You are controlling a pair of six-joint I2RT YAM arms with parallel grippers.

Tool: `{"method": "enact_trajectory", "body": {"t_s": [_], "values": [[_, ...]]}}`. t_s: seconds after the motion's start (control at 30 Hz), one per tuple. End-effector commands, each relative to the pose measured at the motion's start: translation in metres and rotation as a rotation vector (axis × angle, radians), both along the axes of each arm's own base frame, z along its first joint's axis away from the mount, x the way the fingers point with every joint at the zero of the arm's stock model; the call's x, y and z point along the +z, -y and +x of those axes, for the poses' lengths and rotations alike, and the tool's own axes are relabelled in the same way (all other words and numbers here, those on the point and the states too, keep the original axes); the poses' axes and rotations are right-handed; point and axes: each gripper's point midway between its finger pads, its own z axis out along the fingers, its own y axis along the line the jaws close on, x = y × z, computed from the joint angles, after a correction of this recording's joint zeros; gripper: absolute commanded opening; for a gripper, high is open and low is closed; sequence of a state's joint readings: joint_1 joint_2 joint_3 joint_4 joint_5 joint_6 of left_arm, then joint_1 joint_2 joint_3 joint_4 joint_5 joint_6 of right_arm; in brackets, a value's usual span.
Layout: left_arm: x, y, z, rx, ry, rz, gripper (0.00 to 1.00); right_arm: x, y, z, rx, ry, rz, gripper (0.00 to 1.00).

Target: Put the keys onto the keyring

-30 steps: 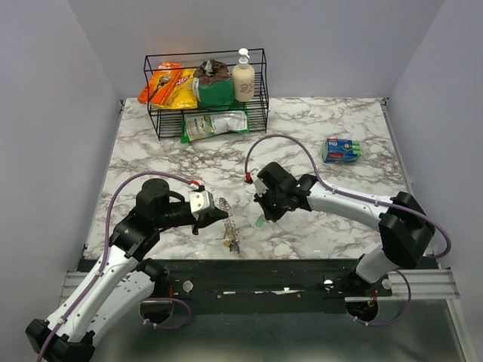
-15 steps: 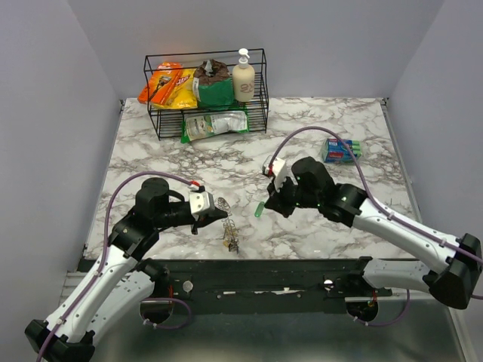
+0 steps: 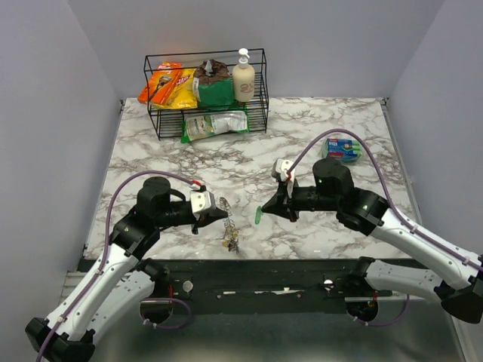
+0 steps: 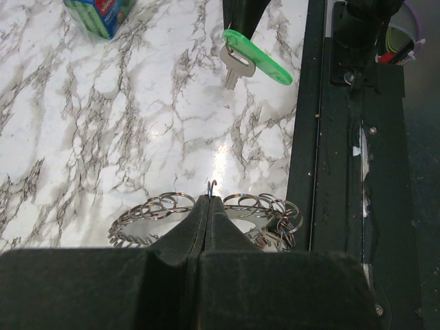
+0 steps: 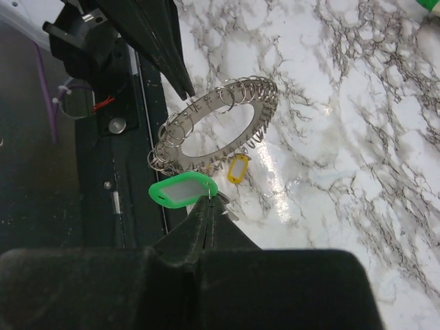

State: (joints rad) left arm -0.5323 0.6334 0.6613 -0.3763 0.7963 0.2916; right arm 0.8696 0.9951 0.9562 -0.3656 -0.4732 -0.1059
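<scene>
While the top view is taken from above and behind, it shows the left tool [image 3: 224, 213] closed on the keyring [image 3: 226, 204], which stands almost edge-on above the marble worktop [image 3: 166, 162] near its front edge. Under the ring a small bunch of keys [image 3: 231, 240] hangs down, and I cannot tell if it touches the worktop. To the right, near but apart, the right tool [image 3: 264, 210] grips a green-tagged key [image 3: 258, 217] that hangs in the air. At the far side stands a wire basket [image 3: 261, 90] with snack bags and a soap bottle [image 3: 243, 78], and a blue-green packet [image 3: 341, 149] lies at the far right. From the left wrist, the two fingers are pressed together on the top of the notched grey ring, with many small split rings crowded along its rim on both sides. The green tag and its silver key hang ahead, under the dark tip of the other tool. From the right wrist, the fingers are also pressed together, pinching the thin wire loop that carries the green tag, and the key itself is mostly hidden behind the fingers. Just beyond it the keyring hangs tilted, its wide hole is clearly seen, and a yellow tag [image 5: 238, 168] hangs from its lower rim.
</scene>
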Motion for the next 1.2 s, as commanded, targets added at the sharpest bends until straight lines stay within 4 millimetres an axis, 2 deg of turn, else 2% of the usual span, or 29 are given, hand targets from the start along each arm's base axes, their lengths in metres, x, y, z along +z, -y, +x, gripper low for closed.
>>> {"method": "enact_trajectory", "body": {"t_s": [0.0,0.03,0.07,0.1,0.13,0.17,0.2,0.3,0.37,0.43,0.47,0.63,0.73,1.17], "values": [[0.022,0.003,0.001,-0.019,0.071,-0.037,0.0,-0.019,-0.002,0.016,-0.085,-0.038,-0.064,0.01],[0.021,0.003,0.001,-0.017,0.068,-0.035,0.0,-0.028,-0.001,0.023,-0.122,-0.058,-0.096,0.01],[0.022,0.003,0.001,-0.017,0.069,-0.037,0.0,-0.046,0.003,0.044,-0.244,-0.074,-0.165,0.01],[0.022,0.003,0.0,-0.018,0.066,-0.037,0.0,-0.059,0.01,0.049,-0.328,-0.142,-0.217,0.01],[0.022,0.003,0.0,-0.018,0.066,-0.037,0.0,-0.061,0.012,0.06,-0.397,-0.154,-0.239,0.01],[0.022,0.002,0.0,-0.017,0.067,-0.036,0.0,-0.078,0.017,0.072,-0.475,-0.191,-0.3,0.01],[0.022,0.002,0.0,-0.016,0.068,-0.037,0.0,-0.085,0.022,0.071,-0.483,-0.25,-0.329,0.01],[0.021,0.002,-0.001,-0.015,0.069,-0.038,0.0,-0.077,-0.001,0.049,-0.281,-0.283,-0.27,0.01],[0.02,0.001,-0.001,-0.013,0.067,-0.038,0.0,-0.081,0.01,0.069,-0.436,-0.281,-0.269,0.01],[0.02,0.002,-0.002,-0.015,0.061,-0.039,0.0,-0.091,0.021,0.079,-0.518,-0.313,-0.314,0.01],[0.019,0.002,-0.001,-0.013,0.061,-0.039,0.0,-0.087,0.024,0.083,-0.539,-0.314,-0.319,0.01],[0.019,0.003,-0.002,-0.019,0.059,-0.046,0.0,-0.094,0.02,0.083,-0.568,-0.372,-0.334,0.01],[0.02,0.003,-0.002,-0.019,0.059,-0.047,0.0,-0.093,0.011,0.075,-0.481,-0.381,-0.327,0.01],[0.018,0.005,0.001,-0.033,0.074,-0.034,0.0,-0.061,-0.007,0.04,-0.109,-0.266,-0.245,0.01]]}}
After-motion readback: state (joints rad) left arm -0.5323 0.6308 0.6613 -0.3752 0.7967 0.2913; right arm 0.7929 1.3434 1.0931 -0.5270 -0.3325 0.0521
